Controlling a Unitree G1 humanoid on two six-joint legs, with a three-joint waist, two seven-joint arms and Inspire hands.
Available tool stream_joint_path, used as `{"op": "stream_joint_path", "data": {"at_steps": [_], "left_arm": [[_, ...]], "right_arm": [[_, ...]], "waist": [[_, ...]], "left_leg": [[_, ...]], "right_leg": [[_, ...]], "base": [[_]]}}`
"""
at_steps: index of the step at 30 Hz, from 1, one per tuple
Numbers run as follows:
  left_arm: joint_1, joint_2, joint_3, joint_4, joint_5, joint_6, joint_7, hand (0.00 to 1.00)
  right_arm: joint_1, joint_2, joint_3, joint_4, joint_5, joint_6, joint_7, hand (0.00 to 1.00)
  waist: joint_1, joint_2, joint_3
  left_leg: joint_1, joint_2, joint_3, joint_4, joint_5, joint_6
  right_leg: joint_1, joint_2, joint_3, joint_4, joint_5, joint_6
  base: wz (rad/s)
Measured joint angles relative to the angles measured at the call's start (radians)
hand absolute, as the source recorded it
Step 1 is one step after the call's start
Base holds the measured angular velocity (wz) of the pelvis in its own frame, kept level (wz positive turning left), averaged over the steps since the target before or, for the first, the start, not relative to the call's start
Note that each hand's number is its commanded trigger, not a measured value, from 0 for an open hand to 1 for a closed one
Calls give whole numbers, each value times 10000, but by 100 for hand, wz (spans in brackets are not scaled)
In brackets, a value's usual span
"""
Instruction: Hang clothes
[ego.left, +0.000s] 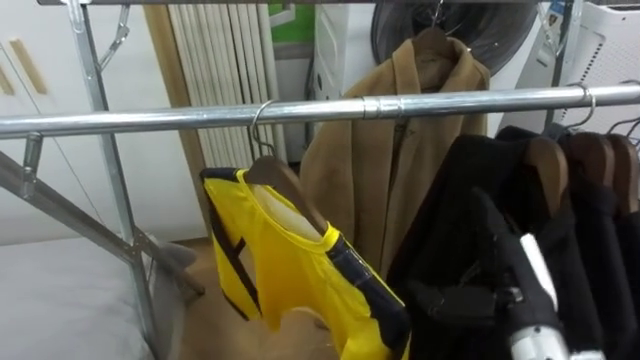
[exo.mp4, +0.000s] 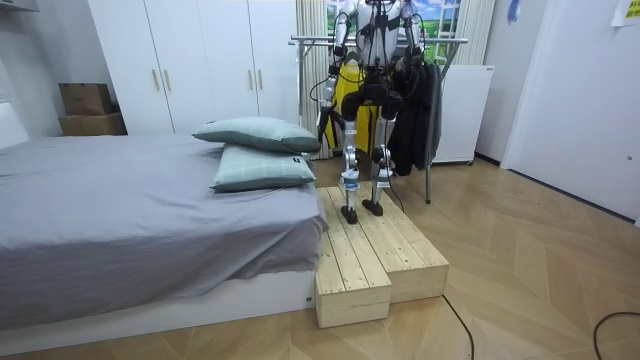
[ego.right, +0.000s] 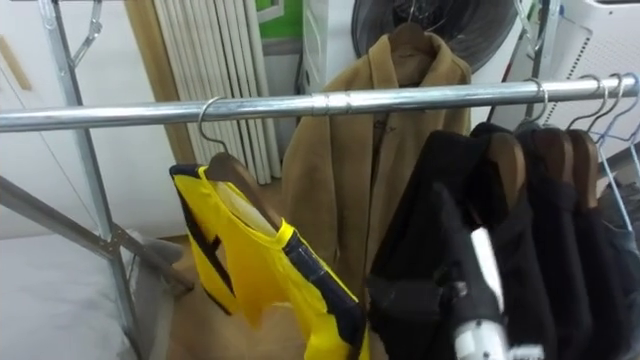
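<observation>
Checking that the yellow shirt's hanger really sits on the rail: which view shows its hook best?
The left eye view: the hook curves clearly over the rail, yellow shirt below. The right eye view shows the same. The room view gives a yellow patch beyond the robot, hook too small to tell.

Right forearm (ego.left: 535, 285): black casing, with a white strip along its length and a pale grey section at the lower end. Room view: silver-grey legs with dark joints, black hips, dark feet, black cables looped about the trunk.
</observation>
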Motion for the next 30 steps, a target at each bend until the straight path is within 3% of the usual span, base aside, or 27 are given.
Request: {"op": "stream_joint_path", "data": {"at_steps": [2,11,20,25,30], "left_arm": [[13,-3,-4,-143,1,17,-12,0],[9,-39,223,-435,-8,111,-31,0],[-54,-92,232,-262,-7,89,7,0],[-37,-99,211,-168,-1,96,9,0],[30,-117,408,-179,0,122,-31,0]], "right_arm": [[112,112,7,778,362,182,251,0],[226,400,154,4789,797,160,1217,0],[239,448,-85,9290,1144,105,1332,0],[355,515,-291,9912,2246,54,1492,0],[421,620,-852,10091,2341,62,1643,0]], "waist": [[46,10,4],[239,22,-14],[178,33,15],[154,93,47],[57,118,40]], "left_leg": [[-52,1,-18,-2,0,0],[-58,12,-33,45,0,-1],[-37,-7,-147,9,0,-1],[71,-8,-129,-99,0,-1],[126,-1,-128,-116,0,0]], "right_leg": [[-18,-6,3,-45,5,-2],[44,-32,-151,-100,22,-30],[82,-44,-66,-116,22,-29],[133,-31,-57,-137,16,-19],[244,-44,-91,-265,29,-15]], "base": [[6],[3],[0],[0],[3]]}}
